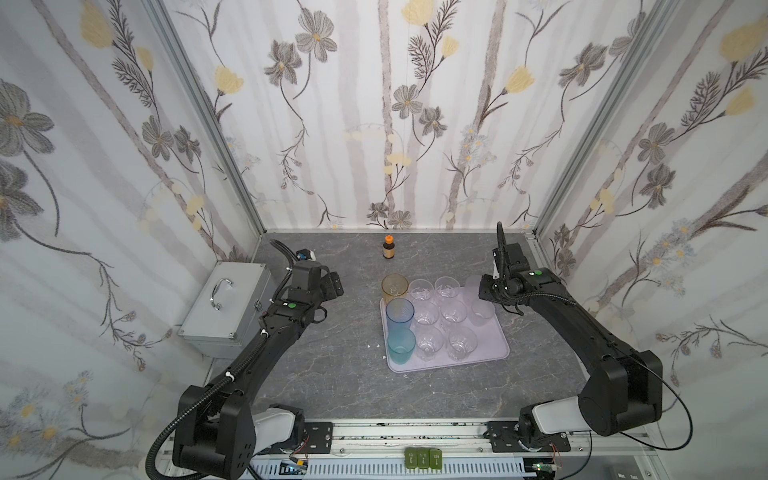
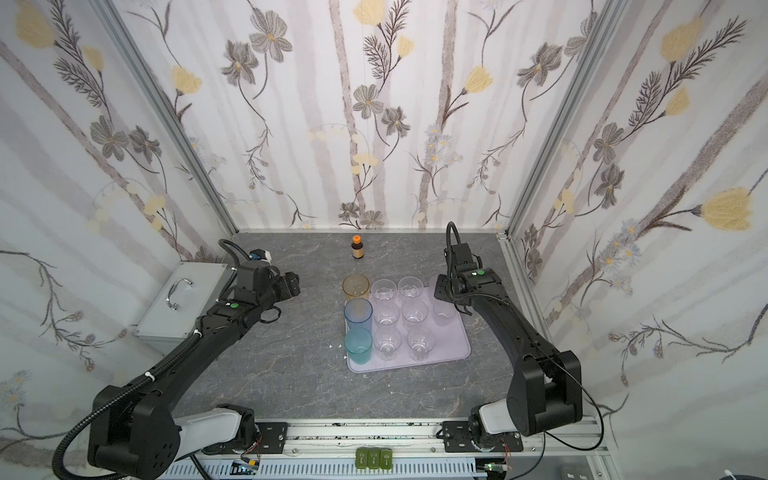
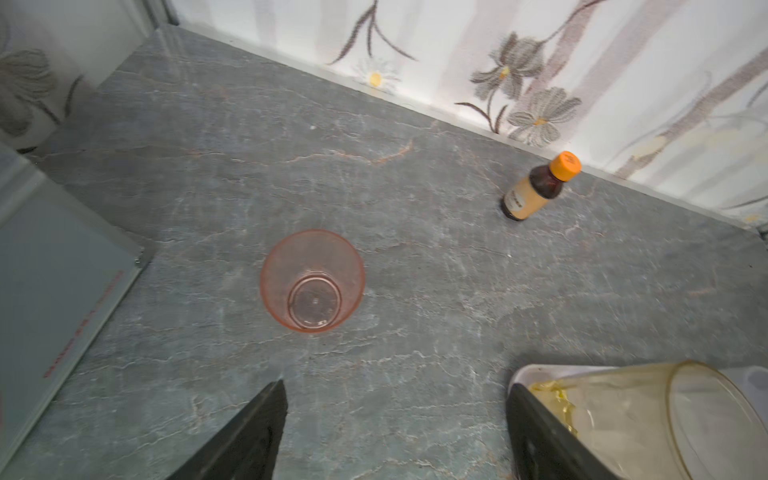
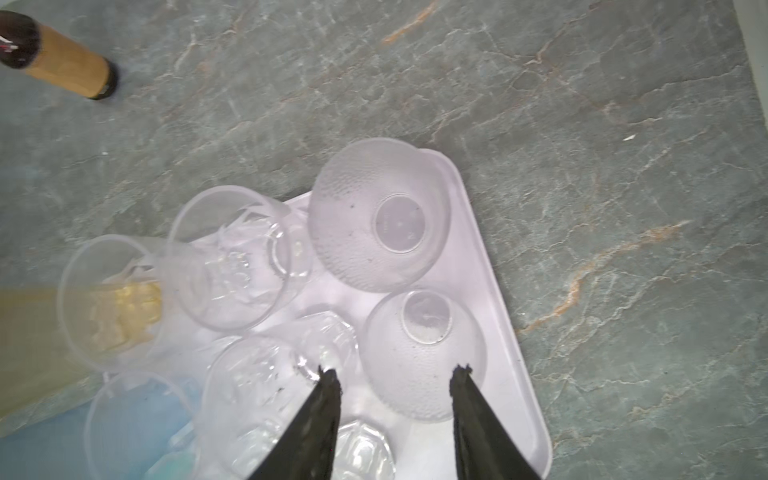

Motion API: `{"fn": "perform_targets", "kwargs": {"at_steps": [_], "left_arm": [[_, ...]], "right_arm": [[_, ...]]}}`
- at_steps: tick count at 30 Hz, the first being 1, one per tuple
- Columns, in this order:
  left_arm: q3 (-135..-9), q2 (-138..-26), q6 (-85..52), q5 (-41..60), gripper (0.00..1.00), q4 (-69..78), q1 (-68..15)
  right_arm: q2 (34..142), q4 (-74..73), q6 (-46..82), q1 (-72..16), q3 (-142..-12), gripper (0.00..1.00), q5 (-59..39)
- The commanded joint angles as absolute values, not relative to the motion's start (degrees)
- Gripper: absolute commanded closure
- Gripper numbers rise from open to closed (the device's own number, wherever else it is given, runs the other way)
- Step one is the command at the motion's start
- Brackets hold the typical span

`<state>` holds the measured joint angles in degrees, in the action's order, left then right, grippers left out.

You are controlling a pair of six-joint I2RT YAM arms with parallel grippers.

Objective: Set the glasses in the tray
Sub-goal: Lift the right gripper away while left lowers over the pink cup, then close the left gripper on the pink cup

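Small pink see-through tumbler [image 3: 312, 282] upright on grey marbled table [image 3: 436, 270], outside pale lilac rectangular tray [image 1: 486, 349]; other glasses [image 1: 454, 312] stand in tray; left gripper [image 3: 397, 384] wide apart, empty, near pink tumbler; right gripper [image 4: 395, 370] part-open over frosted tumbler [image 4: 424, 353], gripping nothing.

Both top views look steeply down from high at the front onto the whole surface [image 1: 340, 374] and the lilac tray [image 1: 494, 347]. The left wrist view sits close over a pink glass [image 3: 312, 280]; it shares the amber glass [image 3: 631, 415] and brown bottle [image 3: 536, 187] with the right wrist view, close above the tray.
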<state>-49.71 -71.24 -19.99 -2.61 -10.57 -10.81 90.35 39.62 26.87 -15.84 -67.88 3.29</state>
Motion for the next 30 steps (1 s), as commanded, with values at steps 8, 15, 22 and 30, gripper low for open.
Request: {"fn": "perform_targets", "kwargs": {"at_steps": [8,15,22,30], "left_arm": [[-59.3,-82.4,-15.0,2.0,0.3,-15.6,-0.7],[-62.8,-91.1,-14.5,5.5,0.43,-15.7,1.1],[-64.8,-97.0,-13.3,4.7,0.51,-15.6,1.1],[-63.5,-100.1,-13.0,3.4,0.74,-15.5,1.0]], "right_arm": [[92.6,32.1,30.5,-19.8,-69.2,0.53,2.3],[89.9,30.2,30.5,-19.8,-67.1,0.52,3.3],[88.4,29.8,30.1,-19.8,-65.4,0.52,5.6],[88.2,29.2,30.1,-19.8,-64.7,0.52,5.8]]}}
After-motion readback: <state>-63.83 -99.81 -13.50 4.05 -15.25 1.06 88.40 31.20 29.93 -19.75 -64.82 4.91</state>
